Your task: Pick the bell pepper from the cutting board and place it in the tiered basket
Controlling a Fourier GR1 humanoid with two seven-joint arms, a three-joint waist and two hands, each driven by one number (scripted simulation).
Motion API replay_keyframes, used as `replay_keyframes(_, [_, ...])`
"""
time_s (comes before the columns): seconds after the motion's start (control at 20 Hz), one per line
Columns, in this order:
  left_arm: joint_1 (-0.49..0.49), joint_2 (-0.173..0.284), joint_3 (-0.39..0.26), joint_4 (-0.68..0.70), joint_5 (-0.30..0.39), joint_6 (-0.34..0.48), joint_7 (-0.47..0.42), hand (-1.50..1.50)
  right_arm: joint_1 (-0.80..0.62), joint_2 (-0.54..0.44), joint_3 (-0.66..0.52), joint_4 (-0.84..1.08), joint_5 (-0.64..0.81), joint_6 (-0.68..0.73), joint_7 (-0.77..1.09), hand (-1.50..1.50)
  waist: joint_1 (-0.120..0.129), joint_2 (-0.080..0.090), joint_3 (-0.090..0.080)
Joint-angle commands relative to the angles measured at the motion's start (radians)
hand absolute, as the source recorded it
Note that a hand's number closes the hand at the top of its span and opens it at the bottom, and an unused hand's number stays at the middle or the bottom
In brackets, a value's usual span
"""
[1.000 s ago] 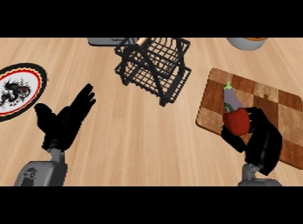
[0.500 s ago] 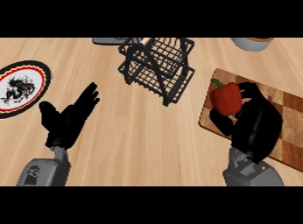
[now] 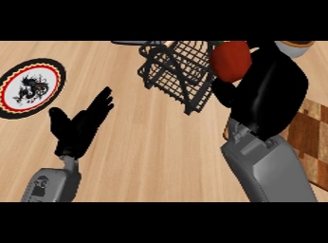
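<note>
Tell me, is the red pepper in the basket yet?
Not yet. The right hand holds the bell pepper up beside the tiered basket.

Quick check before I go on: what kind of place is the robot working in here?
Most likely a kitchen counter. A pale wooden counter top carries a checkered cutting board, a black wire tiered basket and a patterned plate, and the right hand holds a red bell pepper.

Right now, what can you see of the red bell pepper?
The glossy red bell pepper looks smooth and rounded, with no stem in view. It is off the checkered wooden cutting board, held up in the black right robot hand, whose fingers curl around its right side. It sits beside the black wire tiered basket, near the upper rim.
</note>
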Motion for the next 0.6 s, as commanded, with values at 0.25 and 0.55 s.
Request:
replay_keyframes(0.25, [-0.005,-0.003,-0.002,0.018,0.002,-0.013,-0.018,0.0,-0.408,0.005,-0.178,0.324,-0.056,0.095,0.248,1.5,0.016,0.018,0.005])
replay_keyframes(0.55, [-0.05,-0.02,-0.009,0.035,-0.005,-0.004,-0.013,0.0,-0.521,0.005,-0.265,0.594,-0.075,-0.128,0.168,1.5,0.024,0.03,0.007])
